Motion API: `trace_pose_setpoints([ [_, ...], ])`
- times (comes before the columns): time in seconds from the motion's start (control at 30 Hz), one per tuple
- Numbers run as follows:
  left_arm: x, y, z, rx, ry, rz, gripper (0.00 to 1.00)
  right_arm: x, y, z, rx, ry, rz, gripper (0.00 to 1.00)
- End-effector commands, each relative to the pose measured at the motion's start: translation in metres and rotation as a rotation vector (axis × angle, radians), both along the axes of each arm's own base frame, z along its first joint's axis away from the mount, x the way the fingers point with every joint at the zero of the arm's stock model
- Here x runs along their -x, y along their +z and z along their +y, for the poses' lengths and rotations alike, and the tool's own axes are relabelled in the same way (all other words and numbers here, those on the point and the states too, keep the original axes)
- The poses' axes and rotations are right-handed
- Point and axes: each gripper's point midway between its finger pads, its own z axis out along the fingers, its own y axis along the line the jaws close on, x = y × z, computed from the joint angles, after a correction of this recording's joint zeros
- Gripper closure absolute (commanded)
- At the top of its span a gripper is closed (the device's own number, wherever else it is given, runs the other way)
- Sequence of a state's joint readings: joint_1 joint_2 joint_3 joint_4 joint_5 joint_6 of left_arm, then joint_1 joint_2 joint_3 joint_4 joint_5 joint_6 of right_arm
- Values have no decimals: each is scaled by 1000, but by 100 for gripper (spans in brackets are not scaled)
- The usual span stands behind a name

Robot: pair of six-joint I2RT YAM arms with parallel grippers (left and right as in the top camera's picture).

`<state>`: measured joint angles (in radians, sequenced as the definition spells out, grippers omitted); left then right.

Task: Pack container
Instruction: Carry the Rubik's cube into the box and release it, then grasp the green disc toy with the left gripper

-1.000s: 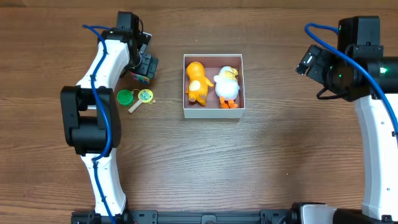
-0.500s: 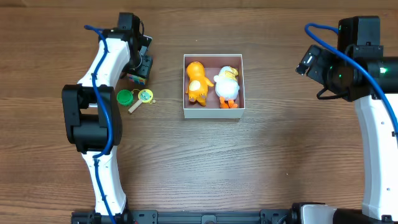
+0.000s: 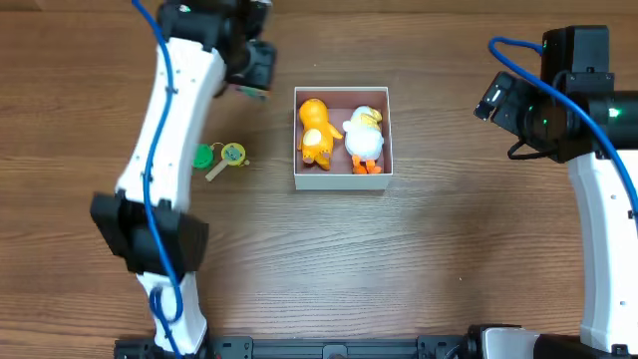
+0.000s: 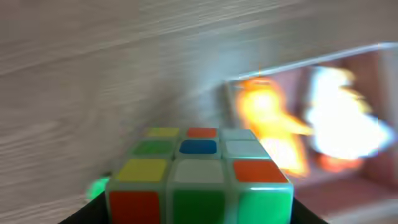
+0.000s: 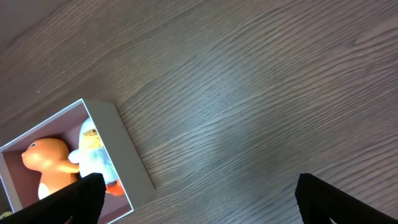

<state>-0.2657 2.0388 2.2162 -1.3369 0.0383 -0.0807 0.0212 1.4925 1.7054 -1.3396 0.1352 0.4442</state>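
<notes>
On your wood-grain bench, the left end effector clamps a glossy square-tiled cube near the white cardboard container; the right end effector gapes wide.

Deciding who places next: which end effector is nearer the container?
Left. The left end effector hovers by the container, at its far-left corner; the right end effector sits well off its right side.

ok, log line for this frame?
left pincer: shut on puzzle cube, beside container | right pincer: open, empty | container: orange toy, white duck | green and yellow rattle drum: outside
</notes>
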Motion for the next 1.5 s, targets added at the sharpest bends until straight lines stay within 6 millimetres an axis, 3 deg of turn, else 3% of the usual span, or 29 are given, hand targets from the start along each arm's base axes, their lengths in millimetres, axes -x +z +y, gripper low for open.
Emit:
trace_pose_setpoints([
  [0.0, 29, 1, -55, 85, 35, 66, 49, 0, 2, -2, 8, -5, -6, 0],
  [0.17, 64, -51, -103, 75, 89, 215, 50, 0, 2, -2, 8, -5, -6, 0],
  [0.33, 87, -112, -159, 60, -1, 224, 44, 0, 2, -2, 8, -5, -6, 0],
  [0.5, 83, -148, -165, 35, 65, 233, 46, 0, 2, -2, 8, -5, -6, 0],
  [0.7, 89, -164, -155, -27, 77, 269, 43, 0, 2, -2, 8, -5, -6, 0],
  [0.87, 98, -147, -145, -52, 83, 289, 2, 0, 2, -2, 8, -5, -6, 0],
  [0.97, 94, -119, -140, -44, 80, 262, 0, 0, 2, -2, 8, -5, -6, 0],
  [1.07, 85, -75, -120, -75, 114, 194, 2, 0, 2, -2, 8, -5, -6, 0],
  [1.1, 82, -42, -103, -103, 119, 139, 4, 0, 2, -2, 8, -5, -6, 0],
  [1.17, 84, -1, -70, -165, 156, 69, 9, 0, 2, -2, 8, -5, -6, 0],
  [1.27, 91, 41, -12, -271, 254, -10, 21, 0, 2, -2, 8, -5, -6, 0],
  [1.33, 98, 56, 22, -302, 296, -14, 18, 0, 2, -2, 8, -5, -6, 0],
  [1.37, 100, 58, 33, -291, 311, -7, 11, 0, 2, -2, 8, -5, -6, 0],
  [1.47, 101, 52, 81, -291, 426, 45, 0, 0, 2, -2, 8, -5, -6, 0],
])
